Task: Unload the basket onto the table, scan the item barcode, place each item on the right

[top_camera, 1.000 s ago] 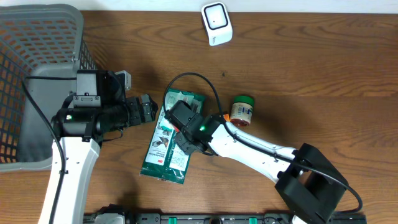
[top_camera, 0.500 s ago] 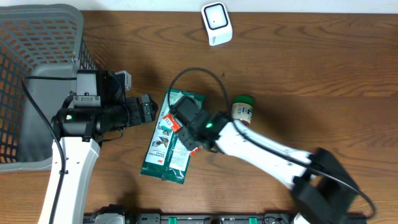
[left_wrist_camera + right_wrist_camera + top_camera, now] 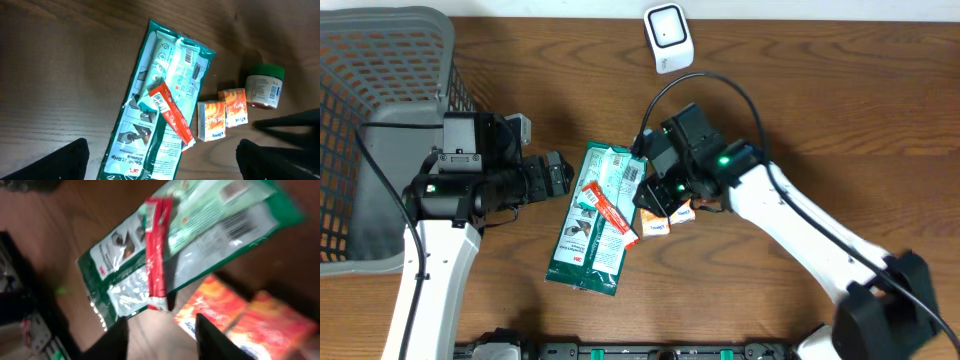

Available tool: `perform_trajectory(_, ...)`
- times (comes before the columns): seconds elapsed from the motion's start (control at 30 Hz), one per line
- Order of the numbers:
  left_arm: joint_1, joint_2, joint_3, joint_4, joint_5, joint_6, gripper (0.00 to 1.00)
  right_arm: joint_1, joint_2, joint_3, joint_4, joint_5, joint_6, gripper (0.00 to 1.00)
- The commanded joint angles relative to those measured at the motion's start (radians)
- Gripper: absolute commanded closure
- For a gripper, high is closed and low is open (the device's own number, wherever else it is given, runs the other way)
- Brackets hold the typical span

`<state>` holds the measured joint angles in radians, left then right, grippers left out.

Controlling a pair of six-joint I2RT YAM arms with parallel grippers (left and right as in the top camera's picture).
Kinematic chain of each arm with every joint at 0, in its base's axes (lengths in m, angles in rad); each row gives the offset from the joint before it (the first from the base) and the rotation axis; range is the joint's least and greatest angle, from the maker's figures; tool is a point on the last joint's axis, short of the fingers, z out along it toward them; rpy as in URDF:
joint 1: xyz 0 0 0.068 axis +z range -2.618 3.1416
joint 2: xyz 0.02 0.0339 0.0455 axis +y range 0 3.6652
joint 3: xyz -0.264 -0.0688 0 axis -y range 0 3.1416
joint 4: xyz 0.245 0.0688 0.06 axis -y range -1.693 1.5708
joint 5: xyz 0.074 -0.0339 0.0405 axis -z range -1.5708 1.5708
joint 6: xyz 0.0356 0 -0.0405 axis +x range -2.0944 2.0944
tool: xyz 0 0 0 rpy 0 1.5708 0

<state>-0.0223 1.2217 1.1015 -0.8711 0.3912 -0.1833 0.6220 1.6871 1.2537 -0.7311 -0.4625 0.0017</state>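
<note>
Right gripper (image 3: 160, 330), jaws seemingly parted and empty in a blurred view, should square over the orange boxes (image 3: 212, 120) mid-table; left gripper (image 3: 558, 175) gapes, idle.

At frame centre a slim sachet (image 3: 610, 212) lies on a flat packet (image 3: 582, 245), two small cartons (image 3: 655, 228) just right; scanner (image 3: 668, 38) top centre, basket (image 3: 390, 50) upper left.

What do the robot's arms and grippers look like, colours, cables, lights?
The left arm and right arm have white tubular links and black joint housings, each with a small green light. A black cable loops over the right arm's wrist. The left gripper and right gripper are black.
</note>
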Motion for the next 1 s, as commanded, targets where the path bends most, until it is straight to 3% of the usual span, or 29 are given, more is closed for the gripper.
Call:
perform_trajectory(0.0, 0.004, 0.0, 0.015, -0.002, 0.009, 0.003, 0.06, 0.01, 0.082, -0.018, 0.009, -0.149, -0.105, 0.72)
perform_trajectory(0.27, 0.004, 0.0, 0.015, -0.002, 0.009, 0.003, 0.06, 0.013, 0.194, -0.018, 0.018, -0.217, -0.2, 0.73)
perform_trajectory(0.57, 0.004, 0.0, 0.015, -0.002, 0.009, 0.003, 0.06, 0.011, 0.204, -0.018, 0.027, -0.279, -0.324, 0.71)
perform_trajectory(0.9, 0.004, 0.0, 0.015, -0.009, 0.06, 0.002, 0.06, -0.105, 0.165, 0.053, -0.039, -0.291, -0.24, 0.69)
perform_trajectory(0.93, 0.004, 0.0, 0.015, -0.016, 0.08, 0.002, 0.07, -0.118, 0.156, 0.055, -0.053, -0.291, -0.253, 0.69)
perform_trajectory(0.97, 0.004, 0.0, 0.015, -0.02, 0.097, 0.003, 0.28, -0.132, 0.147, 0.055, -0.064, -0.291, -0.266, 0.69)
